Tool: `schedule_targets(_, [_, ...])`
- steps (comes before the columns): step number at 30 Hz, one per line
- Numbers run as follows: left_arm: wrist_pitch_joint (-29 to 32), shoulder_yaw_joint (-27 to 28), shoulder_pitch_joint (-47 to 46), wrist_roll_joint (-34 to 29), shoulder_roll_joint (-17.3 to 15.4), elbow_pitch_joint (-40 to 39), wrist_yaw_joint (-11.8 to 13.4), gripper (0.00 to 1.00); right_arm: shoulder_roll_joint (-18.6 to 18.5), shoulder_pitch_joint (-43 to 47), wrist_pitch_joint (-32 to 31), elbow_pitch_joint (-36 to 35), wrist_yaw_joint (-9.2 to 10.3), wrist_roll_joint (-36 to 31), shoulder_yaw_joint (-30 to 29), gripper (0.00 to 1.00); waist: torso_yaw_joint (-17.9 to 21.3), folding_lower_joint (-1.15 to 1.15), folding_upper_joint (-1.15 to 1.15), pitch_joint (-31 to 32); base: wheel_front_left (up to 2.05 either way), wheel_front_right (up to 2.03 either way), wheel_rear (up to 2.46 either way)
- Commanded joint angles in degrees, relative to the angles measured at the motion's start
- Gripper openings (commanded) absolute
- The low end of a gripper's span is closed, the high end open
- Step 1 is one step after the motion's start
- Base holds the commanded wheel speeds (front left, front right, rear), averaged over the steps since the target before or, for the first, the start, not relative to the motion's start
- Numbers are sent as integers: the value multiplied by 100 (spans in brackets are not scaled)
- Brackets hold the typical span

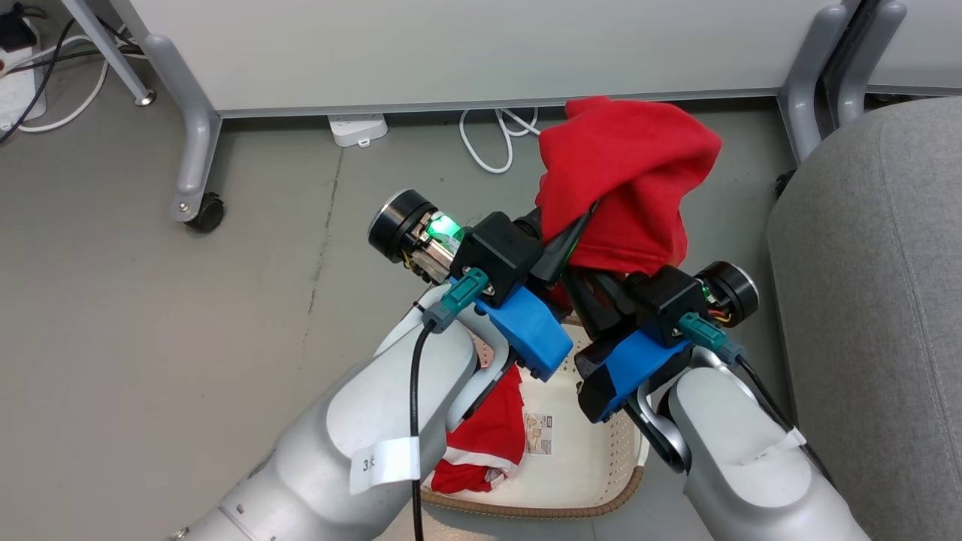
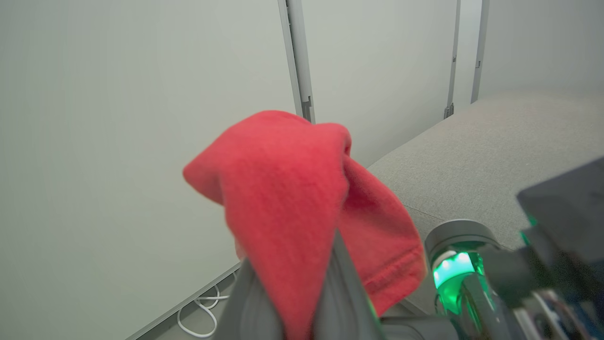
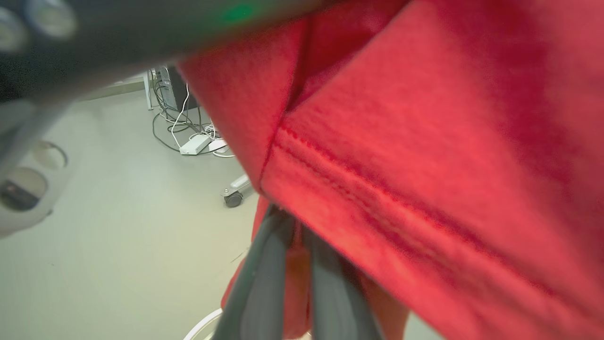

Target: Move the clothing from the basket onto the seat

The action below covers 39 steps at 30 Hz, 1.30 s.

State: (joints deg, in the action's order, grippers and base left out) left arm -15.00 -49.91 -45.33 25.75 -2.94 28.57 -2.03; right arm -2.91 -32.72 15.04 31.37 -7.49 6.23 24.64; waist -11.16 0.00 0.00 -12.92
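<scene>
A bright red garment [image 1: 627, 180] hangs bunched in the air above the basket, held from both sides. My left gripper [image 1: 575, 233] is shut on its lower left fold; the cloth [image 2: 288, 208] drapes over its fingers [image 2: 344, 302]. My right gripper [image 1: 582, 289] is shut on a lower fold of the same garment [image 3: 424, 156], red fabric pinched between its fingers [image 3: 264, 283]. A second red garment with a white band [image 1: 485, 443] lies in the cream perforated basket [image 1: 594, 458], partly hidden under my left forearm. The grey seat [image 1: 872, 300] stands to the right.
A white partition on grey wheeled legs [image 1: 197, 173] runs along the back. A white power strip [image 1: 358, 129] and looped cable [image 1: 496, 143] lie on the grey floor below it. Bare floor spreads to the left.
</scene>
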Motion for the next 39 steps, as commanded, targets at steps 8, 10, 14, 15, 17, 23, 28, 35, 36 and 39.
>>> schedule_targets(8, [-29,20,-90,0,9,23,27,0,3,-86,22,-11,-1,45,120,0,41,0,0,28,0,0,0])
schedule_targets(10, [-29,24,-89,-3,9,26,26,0,3,-77,21,-4,-1,34,129,0,43,0,0,30,0,0,0])
schedule_targets(14, [-29,35,-100,-21,9,32,21,0,3,-77,21,23,-1,19,147,0,44,0,0,24,0,0,0])
schedule_targets(15, [-29,37,-99,-28,9,28,25,0,3,-81,21,27,-1,20,148,0,44,0,0,22,0,0,0])
schedule_targets(17, [-29,42,-97,-44,9,25,29,0,3,-79,21,32,-1,23,161,0,47,0,0,22,0,0,0])
schedule_targets(23, [-29,67,-97,-25,10,44,44,100,3,-85,21,41,-1,49,194,0,57,0,0,16,0,0,0])
schedule_targets(28, [-28,83,-90,-65,7,42,53,100,3,-77,22,48,-1,64,214,0,66,0,0,13,0,0,0])
schedule_targets(35, [-28,132,-86,-122,7,29,69,100,3,-71,23,53,-1,81,216,0,91,0,0,1,0,0,0])
schedule_targets(36, [-28,138,-84,-122,7,26,67,100,3,-73,23,53,-1,78,213,0,95,0,0,-3,0,0,0])
schedule_targets(39, [-27,159,-79,-140,7,24,61,100,3,-76,23,55,-1,70,197,0,110,0,0,-16,0,0,0])
